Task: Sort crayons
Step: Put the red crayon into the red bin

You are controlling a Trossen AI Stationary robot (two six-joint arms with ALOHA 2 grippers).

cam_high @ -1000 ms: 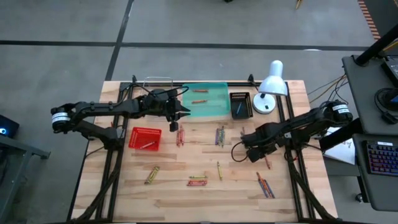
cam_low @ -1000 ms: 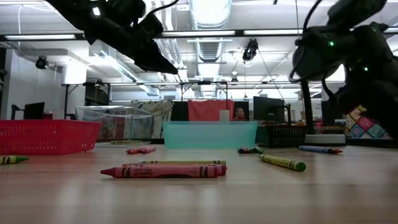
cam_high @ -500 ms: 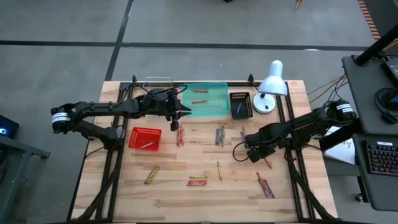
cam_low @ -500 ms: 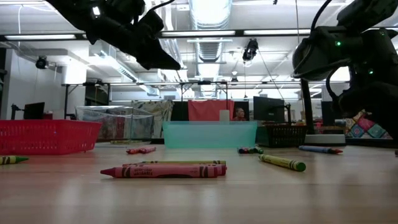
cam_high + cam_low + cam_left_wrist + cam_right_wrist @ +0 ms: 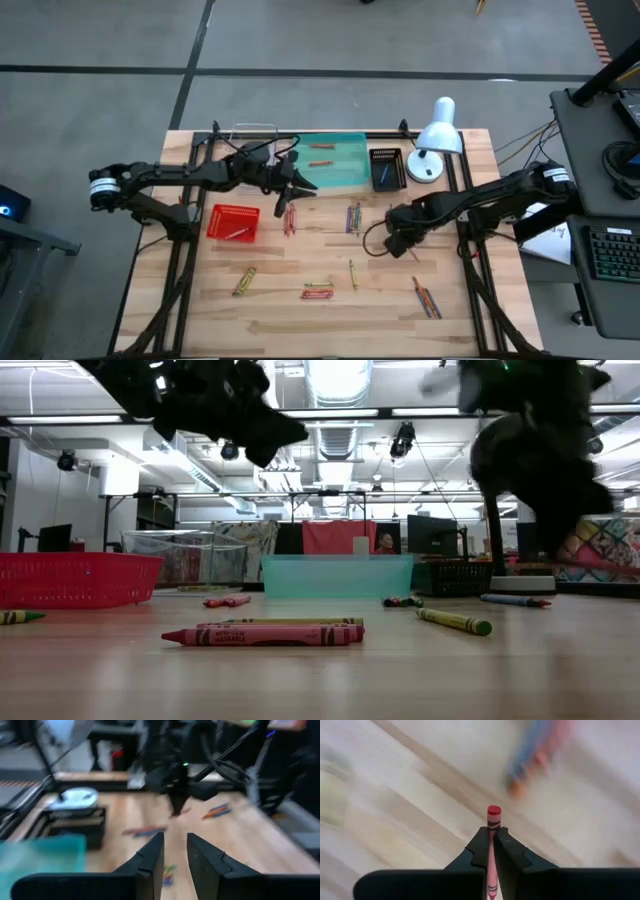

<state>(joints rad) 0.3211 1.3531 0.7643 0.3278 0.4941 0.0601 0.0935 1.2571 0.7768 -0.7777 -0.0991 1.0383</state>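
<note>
Crayons lie scattered on the wooden table: a red group [image 5: 288, 218], a mixed group [image 5: 353, 216], a yellow-green one [image 5: 244, 281], red ones [image 5: 318, 291] and a blue-orange group [image 5: 425, 297]. My right gripper [image 5: 392, 243] hangs above the table right of centre, shut on a red crayon [image 5: 493, 820]. My left gripper [image 5: 306, 188] hovers near the teal tray's near edge, pointing about level toward the right. Its fingers [image 5: 175, 851] stand open with nothing between them. My right gripper pinches the red crayon between its two fingers, with the stick lying along them. The crayon's flat end [image 5: 493, 811] juts out past the fingertips. The fingers point steeply down, and the crayon is lifted clear of the table.
A red mesh basket [image 5: 232, 222] holding a crayon stands at the left. At the far edge are a teal tray [image 5: 345, 172] with orange crayons, a black basket [image 5: 386, 167] with a blue one, and a white lamp [image 5: 435, 140].
My right gripper has risen from the table with the red crayon and shifted slightly toward the table's left. My left gripper has tipped up from slanting down to nearly level, its fingers swinging toward the right.
</note>
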